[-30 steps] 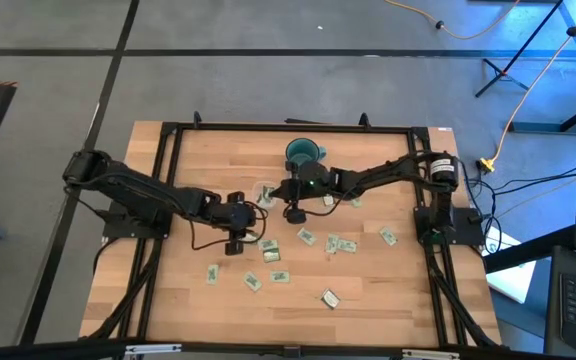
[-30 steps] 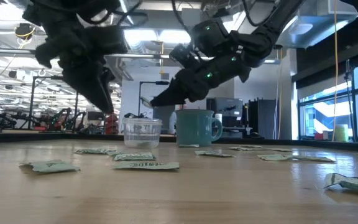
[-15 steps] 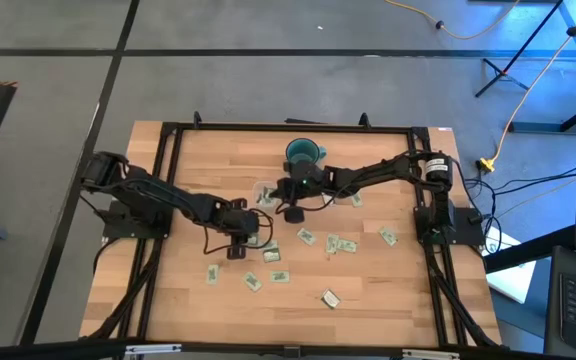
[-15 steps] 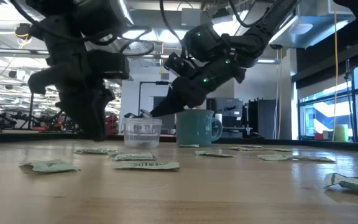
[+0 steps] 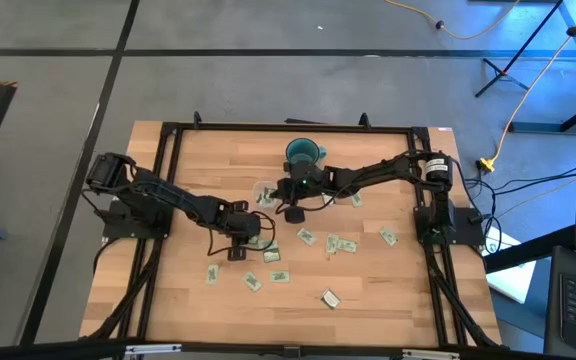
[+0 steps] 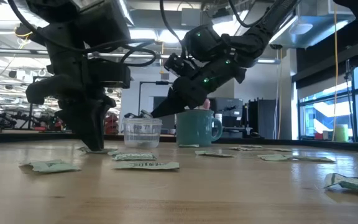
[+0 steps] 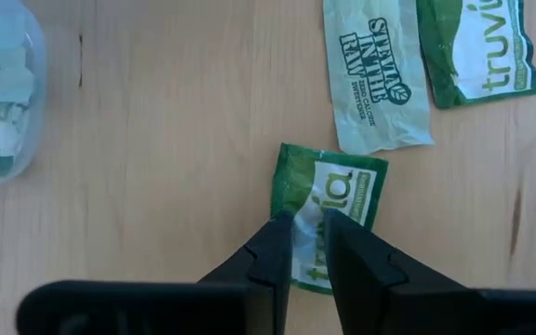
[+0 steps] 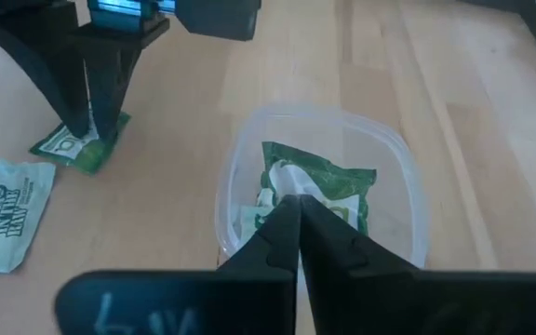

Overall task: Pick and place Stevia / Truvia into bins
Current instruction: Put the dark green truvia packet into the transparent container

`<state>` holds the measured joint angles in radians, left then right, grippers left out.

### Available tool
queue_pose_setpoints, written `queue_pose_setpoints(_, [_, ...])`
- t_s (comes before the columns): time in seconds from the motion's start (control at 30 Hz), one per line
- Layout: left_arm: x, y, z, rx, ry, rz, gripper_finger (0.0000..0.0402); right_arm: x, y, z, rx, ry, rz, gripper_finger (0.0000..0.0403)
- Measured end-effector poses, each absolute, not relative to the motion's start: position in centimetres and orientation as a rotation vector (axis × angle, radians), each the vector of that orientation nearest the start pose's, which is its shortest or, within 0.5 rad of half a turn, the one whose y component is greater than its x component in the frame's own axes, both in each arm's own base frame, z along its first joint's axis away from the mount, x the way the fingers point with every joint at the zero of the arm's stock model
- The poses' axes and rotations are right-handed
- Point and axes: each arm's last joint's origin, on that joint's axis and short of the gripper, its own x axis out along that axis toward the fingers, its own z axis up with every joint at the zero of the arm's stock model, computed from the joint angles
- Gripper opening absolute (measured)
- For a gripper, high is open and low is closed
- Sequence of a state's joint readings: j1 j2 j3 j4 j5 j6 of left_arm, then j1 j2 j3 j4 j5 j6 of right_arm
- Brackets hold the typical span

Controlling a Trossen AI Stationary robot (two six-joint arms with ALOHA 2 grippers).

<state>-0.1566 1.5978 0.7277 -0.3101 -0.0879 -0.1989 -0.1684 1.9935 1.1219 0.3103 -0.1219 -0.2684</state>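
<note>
Several green-and-white Stevia / Truvia packets [image 5: 306, 237] lie flat on the wooden table. The clear bin [image 8: 319, 186] stands in front of the teal mug [image 5: 303, 153] and holds packets. My left gripper [image 7: 307, 237] points down at the table, with its fingers a narrow gap apart on one green Truvia packet [image 7: 338, 200]. It also shows in the right wrist view, standing on that packet [image 8: 87, 140]. My right gripper [image 8: 296, 209] hangs shut over the bin's mouth with a green packet [image 8: 328, 181] at its tips. My left gripper comes from above, pointing steeply down. Both fingertips [image 7: 273, 244] stand on the Truvia packet's near end [image 7: 307, 223], with a narrow strip of it showing between them. The packet lies flat on the table. My right gripper pinches an edge of a green packet [image 8: 287, 186] at its fingertips, slanting down from the table's right. The packet hangs inside the bin's mouth; whether it rests on the packets below, I cannot tell.
A Stevia In The Raw packet [image 7: 375, 79] and another Truvia packet [image 7: 477, 46] lie just beyond the one under my left gripper. More packets are scattered toward the table's near and right sides [image 5: 330, 297]. The black frame rails [image 5: 173, 200] border the table.
My left gripper has come down from above the table until its fingertips stand on the Truvia packet. My right gripper has tipped its fingers downward, and its packet has sunk from above the bin into the bin's mouth.
</note>
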Motion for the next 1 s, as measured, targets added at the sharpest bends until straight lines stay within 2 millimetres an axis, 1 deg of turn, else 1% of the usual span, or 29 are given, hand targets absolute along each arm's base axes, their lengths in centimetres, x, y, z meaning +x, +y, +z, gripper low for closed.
queue_pose_setpoints(0.07, [26.5, -3.9, 12.9, -0.032, 1.171, 0.056, 0.0045, 40.6, -6.6, 15.0, -0.18, 0.553, 0.028, 0.0022])
queue_pose_setpoints(0.17, [26.5, -3.9, 12.9, -0.031, 1.171, 0.056, 0.0024, 40.5, -6.5, 16.6, -0.175, 0.505, 0.02, 0.0042])
queue_pose_setpoints(0.23, [26.5, -3.9, 12.9, -0.03, 1.172, 0.055, 0.0012, 40.4, -6.5, 17.3, -0.173, 0.488, 0.019, 0.0058])
queue_pose_setpoints(0.37, [26.5, -3.9, 12.9, -0.029, 1.174, 0.055, 0.0006, 40.2, -6.4, 17.9, -0.173, 0.48, 0.018, 0.0092])
queue_pose_setpoints(0.5, [26.4, -3.9, 12.9, -0.028, 1.175, 0.055, 0.001, 40.1, -6.5, 17.7, -0.166, 0.505, 0.019, 0.0116])
queue_pose_setpoints(0.6, [26.3, -3.9, 13.1, -0.029, 1.172, 0.055, 0.0005, 39.6, -6.6, 17.6, -0.154, 0.56, 0.02, 0.0122])
queue_pose_setpoints(0.67, [26.1, -3.9, 13.3, -0.029, 1.173, 0.055, 0.0004, 39.2, -6.7, 18.1, -0.15, 0.584, 0.02, 0.0123])
queue_pose_setpoints(0.8, [25.8, -3.8, 14.4, -0.034, 1.135, 0.053, 0.0003, 37.7, -6.8, 18.8, -0.13, 0.685, 0.024, 0.0123])
queue_pose_setpoints(0.93, [25.7, -3.7, 15.7, -0.029, 1.077, 0.054, 0.0003, 36.2, -7.4, 19.2, -0.123, 0.667, 0.001, 0.0123])
queue_pose_setpoints(1.0, [25.6, -3.7, 16.5, -0.012, 1.035, 0.056, 0.0003, 35.6, -7.9, 18.6, -0.114, 0.675, -0.016, 0.0123])
